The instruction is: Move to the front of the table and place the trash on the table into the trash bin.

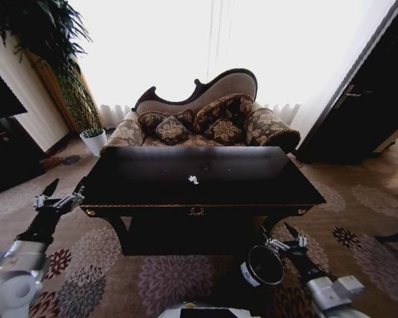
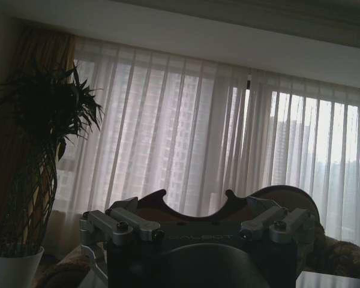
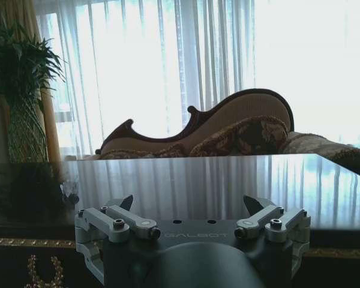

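The long dark table [image 1: 245,182] stands right in front of me, with a gold ornament at its front centre. A white crumpled paper scrap of the trash [image 1: 194,179] lies near the middle of the top. The black round trash bin [image 1: 262,265] sits on the carpet below the table's front right, far lower than the top. My left gripper [image 1: 61,193] hangs open off the table's front left corner, holding nothing. My right gripper [image 1: 278,233] is open just above and beside the bin; in its wrist view its fingertips [image 3: 127,202] spread wide before the glossy tabletop [image 3: 228,186].
An ornate sofa [image 1: 205,119] with cushions stands directly behind the table. A tall plant in a white pot [image 1: 93,140] is at the back left, a dark cabinet [image 1: 6,152] at the left, a dark door [image 1: 365,112] at the right. Patterned carpet surrounds the table.
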{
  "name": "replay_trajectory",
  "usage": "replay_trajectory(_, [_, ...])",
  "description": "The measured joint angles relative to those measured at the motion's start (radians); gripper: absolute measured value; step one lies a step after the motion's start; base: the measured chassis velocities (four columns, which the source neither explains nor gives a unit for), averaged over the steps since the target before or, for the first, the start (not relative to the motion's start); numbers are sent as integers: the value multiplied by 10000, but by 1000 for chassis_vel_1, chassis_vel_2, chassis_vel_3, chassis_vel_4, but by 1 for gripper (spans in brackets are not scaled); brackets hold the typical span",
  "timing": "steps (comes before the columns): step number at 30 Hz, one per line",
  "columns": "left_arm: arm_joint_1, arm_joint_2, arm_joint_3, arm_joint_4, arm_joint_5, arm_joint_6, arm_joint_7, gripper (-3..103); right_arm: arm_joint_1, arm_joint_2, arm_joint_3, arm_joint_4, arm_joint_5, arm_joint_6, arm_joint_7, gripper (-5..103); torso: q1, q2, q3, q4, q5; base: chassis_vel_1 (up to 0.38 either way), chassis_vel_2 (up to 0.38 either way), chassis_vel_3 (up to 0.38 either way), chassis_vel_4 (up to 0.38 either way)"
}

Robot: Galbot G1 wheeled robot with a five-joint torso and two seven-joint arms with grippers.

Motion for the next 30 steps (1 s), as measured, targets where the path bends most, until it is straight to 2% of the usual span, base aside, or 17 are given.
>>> replay_trajectory(3, [120, -27, -111, -61, -20, 0, -3, 100, 267, -369, 223, 261, 418, -250, 7, 100, 0, 0, 0, 0, 0, 0, 0, 0, 0])
replay_trajectory(6, [385, -168, -301, -207, -23, -13, -2, 100, 911, -1276, 419, 679, 1245, -964, 260, 100, 1, -1, 0, 1, 0, 0, 0, 0, 0])
replay_trajectory(9, [490, -228, -376, -282, -18, -18, -3, 100, 1244, -1646, 303, 670, 1384, -1145, 455, 100, 0, 0, 0, 1, 1, 0, 0, 0, 0])
replay_trajectory(10, [608, -293, -446, -388, -9, -20, -3, 100, 1695, -2058, 57, 455, 1388, -1254, 690, 100, 1, -1, 0, 2, 0, 0, 0, 0, 0])
replay_trajectory(12, [749, -352, -490, -520, 18, -20, -5, 100, 2229, -2419, -295, 148, 1379, -1299, 941, 100, 0, 0, 0, -1, 4, 0, 0, 0, 0])
replay_trajectory(15, [901, -402, -461, -671, 112, -21, -5, 100, 2901, -2785, -609, -214, 1415, -1334, 1318, 100, 0, -1, 0, 7, 5, 0, 0, 0, 0])
replay_trajectory(19, [1066, -295, -160, -743, 340, -5, 10, 100, 3597, -3051, -749, -544, 1584, -1447, 1700, 100, 2, -1, 1, -3, 3, 0, 0, 0, 0])
replay_trajectory(21, [1410, -266, -191, -744, 508, -48, 60, 100, 4459, -3301, -1184, -746, 1897, -1805, 2056, 100, 1, -1, 1, -3, -1, 0, 0, 0, 0])
replay_trajectory(25, [1660, -323, -440, -769, 523, -104, 64, 100, 5256, -3489, -1843, -918, 2015, -2078, 2275, 100, 1, -1, 1, 6, 0, 0, 0, 0, 0])
replay_trajectory(28, [1851, -503, -583, -910, 558, -122, 64, 100, 6255, -3843, -3023, -1254, 2161, -2386, 2573, 100, 1, -1, 1, -1, 1, 0, 0, 0, 0])
replay_trajectory(30, [1882, -579, -559, -940, 630, -132, 61, 100, 6538, -3976, -3342, -1403, 2171, -2421, 2652, 100, 1, -1, 1, -2, 0, 0, 0, 0, 0])
